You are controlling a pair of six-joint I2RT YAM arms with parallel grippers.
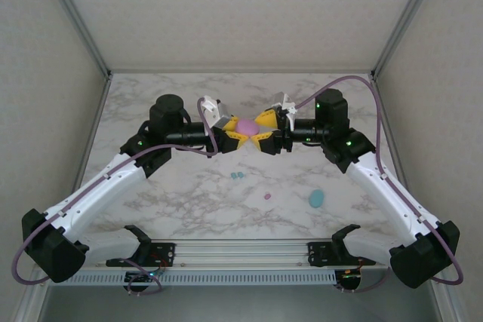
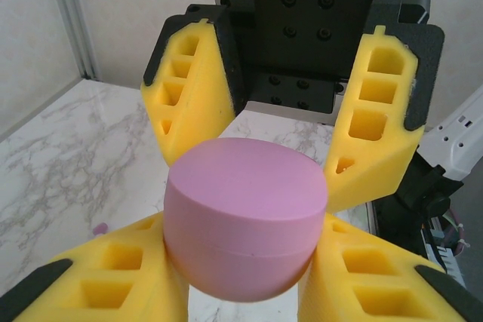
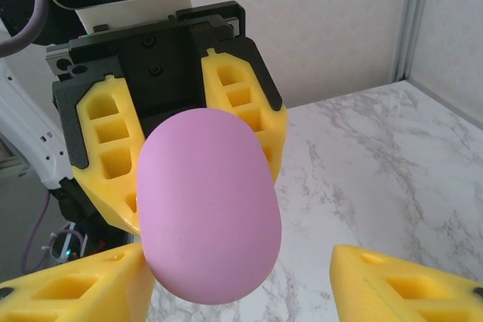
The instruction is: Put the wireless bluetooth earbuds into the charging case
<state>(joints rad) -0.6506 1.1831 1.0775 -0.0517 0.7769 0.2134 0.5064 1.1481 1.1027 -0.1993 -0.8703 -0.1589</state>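
Over marble (image 1: 189, 209), left end effector (image 1: 235, 135) grips case (image 2: 245, 209).

**Top external:** fixed high behind both arms (image 1: 98, 194), looking down and forward over the whole marble table (image 1: 189, 209); farthest view.
**Left wrist:** close range, low, facing rightward at the right arm's fingers (image 2: 396, 148).
**Right wrist:** close range, low, facing leftward at the left arm's fingers (image 3: 268, 130).
**Shared by all three:** the pink-purple case (image 1: 247, 127) above mid-table, with table marble behind.

pink-purple case (image 1: 247, 127): closed, aloft | teal earbuds (image 1: 237, 175), purple earbud (image 1: 267, 196): lying loose
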